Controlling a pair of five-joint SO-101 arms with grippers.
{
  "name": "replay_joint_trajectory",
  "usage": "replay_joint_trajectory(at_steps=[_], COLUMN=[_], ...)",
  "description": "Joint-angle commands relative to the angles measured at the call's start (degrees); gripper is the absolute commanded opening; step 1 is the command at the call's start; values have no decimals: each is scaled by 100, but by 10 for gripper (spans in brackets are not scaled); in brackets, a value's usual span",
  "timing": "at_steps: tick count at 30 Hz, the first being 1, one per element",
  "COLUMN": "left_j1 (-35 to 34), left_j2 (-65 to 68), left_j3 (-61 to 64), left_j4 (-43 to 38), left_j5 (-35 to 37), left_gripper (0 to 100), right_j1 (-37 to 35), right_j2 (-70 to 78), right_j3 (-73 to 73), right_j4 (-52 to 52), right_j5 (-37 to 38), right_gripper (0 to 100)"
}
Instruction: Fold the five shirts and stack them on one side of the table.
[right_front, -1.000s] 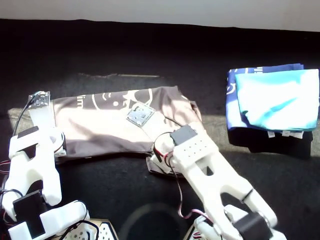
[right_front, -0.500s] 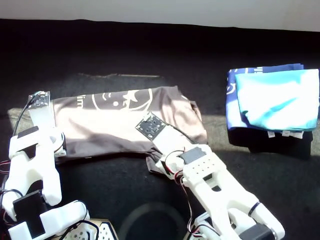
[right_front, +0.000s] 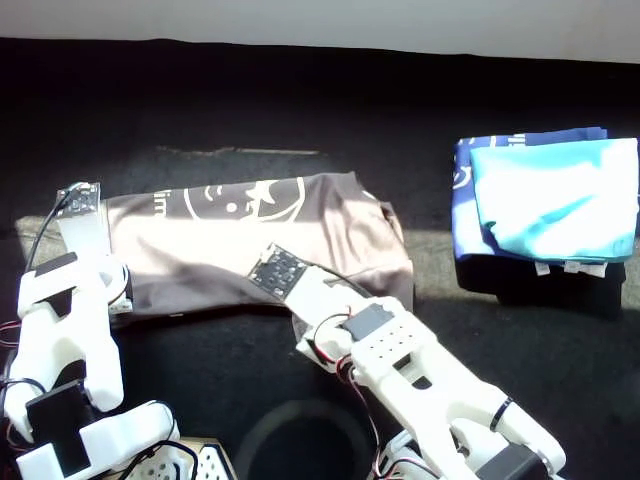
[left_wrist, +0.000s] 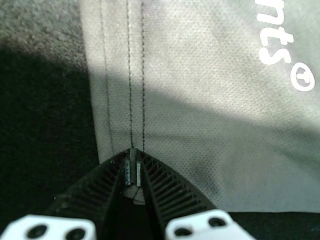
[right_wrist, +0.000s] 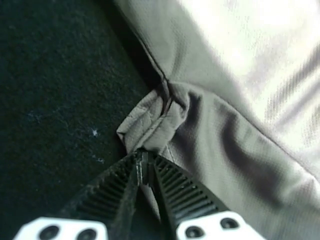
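A grey-brown shirt (right_front: 230, 245) with a white print lies spread across the left and middle of the black table (right_front: 300, 110). My left arm (right_front: 70, 320) stands at the shirt's left edge. In its wrist view my left gripper (left_wrist: 132, 167) is shut on the stitched hem of the shirt (left_wrist: 200, 100). My right arm (right_front: 400, 350) lies over the shirt's near edge. My right gripper (right_wrist: 144, 162) is shut on a bunched fold of the shirt (right_wrist: 240, 75), right beside bare table (right_wrist: 50, 75).
At the right side stands a stack of folded shirts: a light blue one (right_front: 555, 195) on top and a dark blue one (right_front: 465, 175) under it. A dark round thing (right_front: 300, 440) sits at the front edge between the arm bases.
My right arm's wrist has drawn back toward the table's front and a little left, keeping its hold on the shirt fold. The left arm has not moved.
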Motion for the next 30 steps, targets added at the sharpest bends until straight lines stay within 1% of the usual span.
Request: replay_joint_trajectory(at_steps=[1,6,8,10,12,15,17,18,21,23,30], left_j1=[-57,-57,-57,-57,-57,-57,-57,-57,-57,-57,-57], left_j2=[13,13,13,13,13,13,13,22,22,22,22], left_j3=[31,31,31,31,31,31,31,31,31,31,31], left_j4=[-141,-141,-132,-132,-132,-132,-132,-132,-132,-132,-132], left_j5=[35,35,35,35,35,35,35,35,35,35,35], left_gripper=[9,9,9,9,9,9,9,9,9,9,9], right_j1=[251,268,277,277,286,286,286,286,286,286,295], right_j2=[-119,-857,-1209,-1437,-1552,-1569,-1569,-1569,-1569,-1569,-1490], right_j3=[-382,-1262,-1446,-1305,-910,-312,13,127,365,453,523], right_j4=[602,2176,2563,2747,2738,2563,2290,2141,1701,1481,1174], right_j5=[53,44,62,79,132,651,826,826,818,826,844], right_gripper=[12,13,13,13,13,13,38,69,213,271,241])
